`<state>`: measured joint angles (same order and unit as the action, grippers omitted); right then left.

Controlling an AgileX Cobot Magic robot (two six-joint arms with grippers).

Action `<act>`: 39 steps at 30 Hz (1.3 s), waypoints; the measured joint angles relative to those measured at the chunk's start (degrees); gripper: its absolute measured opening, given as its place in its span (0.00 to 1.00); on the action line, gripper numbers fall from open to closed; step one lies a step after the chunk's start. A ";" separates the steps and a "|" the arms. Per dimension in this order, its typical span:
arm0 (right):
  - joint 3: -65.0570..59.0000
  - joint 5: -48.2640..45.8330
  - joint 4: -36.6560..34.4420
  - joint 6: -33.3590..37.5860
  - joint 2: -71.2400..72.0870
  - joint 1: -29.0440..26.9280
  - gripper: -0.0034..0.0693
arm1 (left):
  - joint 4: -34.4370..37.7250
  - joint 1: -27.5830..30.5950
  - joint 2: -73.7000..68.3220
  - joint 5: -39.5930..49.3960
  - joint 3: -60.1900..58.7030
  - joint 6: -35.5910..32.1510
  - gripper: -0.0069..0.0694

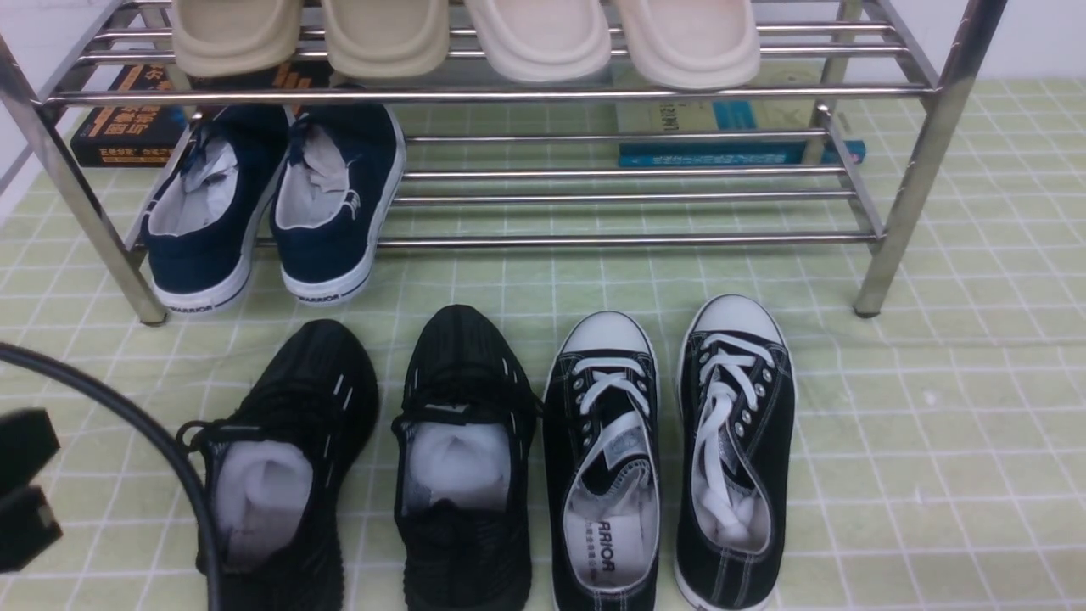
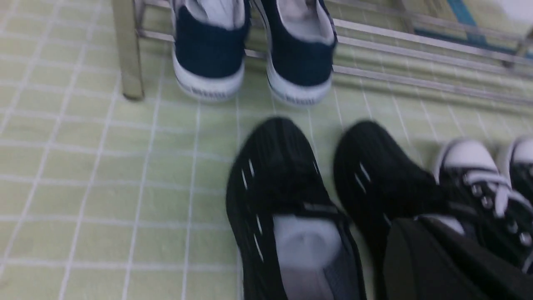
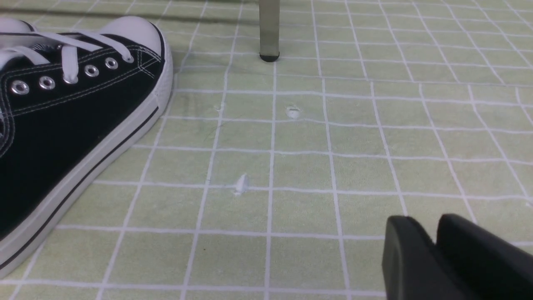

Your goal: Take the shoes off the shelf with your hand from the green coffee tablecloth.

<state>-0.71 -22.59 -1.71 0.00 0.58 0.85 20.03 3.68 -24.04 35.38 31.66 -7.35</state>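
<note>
The two black knit shoes [image 1: 288, 450] [image 1: 467, 450] stand side by side on the green grid tablecloth [image 1: 933, 424], toes toward the steel shelf [image 1: 594, 242], with white paper stuffing showing. They also show, blurred, in the left wrist view [image 2: 283, 200] [image 2: 383, 179]. My left gripper [image 1: 38, 484] is at the lower left edge, left of the left shoe and apart from it; its fingers lie together and hold nothing [image 2: 418, 223]. My right gripper [image 3: 435, 223] is part open and empty, low over bare cloth; it is out of the front view.
Black canvas sneakers [image 1: 602, 458] [image 1: 734, 450] with white toe caps stand right of the knit pair. Navy shoes [image 1: 212, 212] [image 1: 339, 204] sit on the shelf's lower tier, beige slippers [image 1: 390, 34] on top. Books [image 1: 730, 127] lie behind. A black cable [image 1: 170, 458] overlaps the left shoe's outer edge.
</note>
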 joint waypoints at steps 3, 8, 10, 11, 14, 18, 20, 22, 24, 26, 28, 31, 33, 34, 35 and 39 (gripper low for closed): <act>0.00 0.00 0.00 0.00 0.00 0.00 0.23 | 0.00 0.00 0.00 -1.34 -0.68 0.00 0.11; 0.00 0.00 0.00 0.00 0.00 0.00 0.23 | -0.29 0.00 0.00 -1.46 -1.15 0.00 0.11; 0.00 0.00 0.00 0.00 0.00 0.00 0.23 | -0.78 0.00 0.00 -1.46 -1.15 0.00 0.12; 0.00 0.00 0.00 0.00 0.00 0.00 0.23 | -0.92 0.00 0.00 -1.46 -1.15 0.00 0.12; 0.00 0.00 0.00 0.00 0.00 0.00 0.23 | -2.39 0.00 0.00 -1.56 -1.15 0.00 0.12; 0.00 0.00 0.00 0.00 0.00 0.00 0.24 | -2.98 0.00 0.00 -1.80 -1.15 0.00 0.12; 0.00 0.00 0.00 0.00 0.00 0.00 0.24 | -2.91 0.00 0.00 -1.80 -1.15 0.00 0.13; 0.00 0.00 0.00 0.00 0.00 0.00 0.25 | -2.87 0.00 0.00 -1.80 -1.15 0.00 0.13; 0.00 0.00 0.00 0.00 0.00 0.00 0.25 | -3.43 0.00 0.52 -1.91 -1.94 0.00 0.13; 0.00 0.00 0.00 0.00 0.00 0.00 0.25 | -4.84 -0.09 1.72 -2.37 -3.12 0.16 0.14; 0.00 0.00 0.00 0.00 0.00 0.00 0.26 | -7.99 -1.05 4.09 -4.68 -5.83 1.79 0.14; 0.00 0.00 0.00 0.00 0.00 0.00 0.26 | -13.28 -3.25 7.65 -9.03 -10.74 6.25 0.14; 0.00 0.00 0.00 0.00 0.00 0.00 0.26 | -19.55 -5.85 12.23 -16.79 -18.62 14.54 0.14; 0.00 0.00 0.00 0.00 0.00 0.00 0.26 | -21.44 -6.59 13.79 -19.32 -21.47 17.28 0.15; 0.00 0.00 0.00 0.00 0.00 0.00 0.27 | -22.62 -7.15 15.16 -20.89 -23.10 18.71 0.15; 0.00 0.00 0.00 0.00 0.00 0.00 0.28 | -25.33 -7.77 19.59 -22.41 -31.84 23.47 0.15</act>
<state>-0.71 -22.59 -1.71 0.00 0.58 0.85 -5.30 -4.09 -4.45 12.97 -0.17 16.13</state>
